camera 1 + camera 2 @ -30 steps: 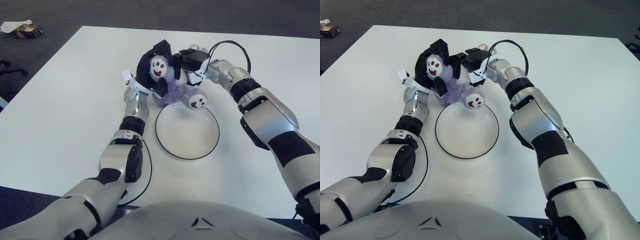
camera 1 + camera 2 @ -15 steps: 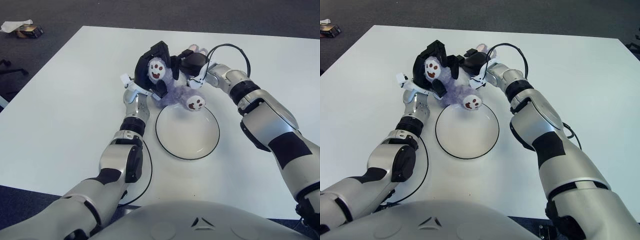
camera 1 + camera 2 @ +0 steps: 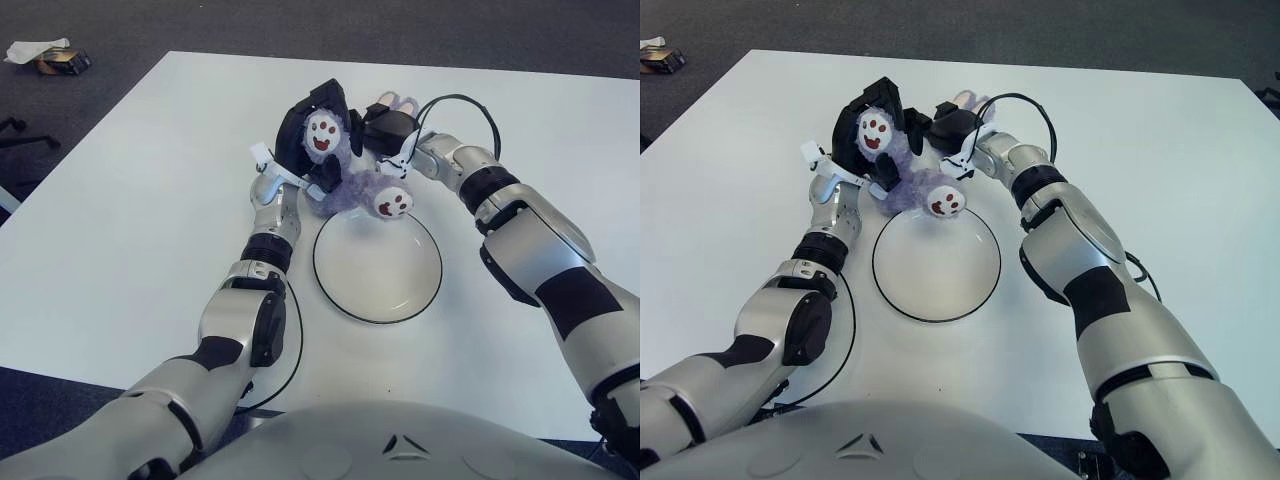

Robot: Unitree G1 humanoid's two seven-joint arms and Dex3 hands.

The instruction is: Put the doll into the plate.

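A purple plush doll [image 3: 352, 186] with white paw soles is held by my left hand at the far rim of the plate. My left hand [image 3: 310, 150] wraps its black fingers around one raised paw [image 3: 322, 131]. My right hand [image 3: 385, 128] is closing on the doll from the right, near its head. The doll's other paw [image 3: 393, 202] hangs over the far edge of the white, black-rimmed plate [image 3: 378, 295], which lies on the white table with nothing in it. In the right eye view the doll [image 3: 910, 180] shows the same way above the plate [image 3: 936, 290].
A black cable [image 3: 462, 102] loops off my right wrist above the table. A second cable [image 3: 296, 345] curves by my left forearm. Off the table's far left corner a small box and paper [image 3: 45, 57] lie on the dark carpet.
The doll has stayed almost in place. The lower paw overhangs the plate's far rim about as before. My right hand has closed further; my left hand's grip is unchanged.
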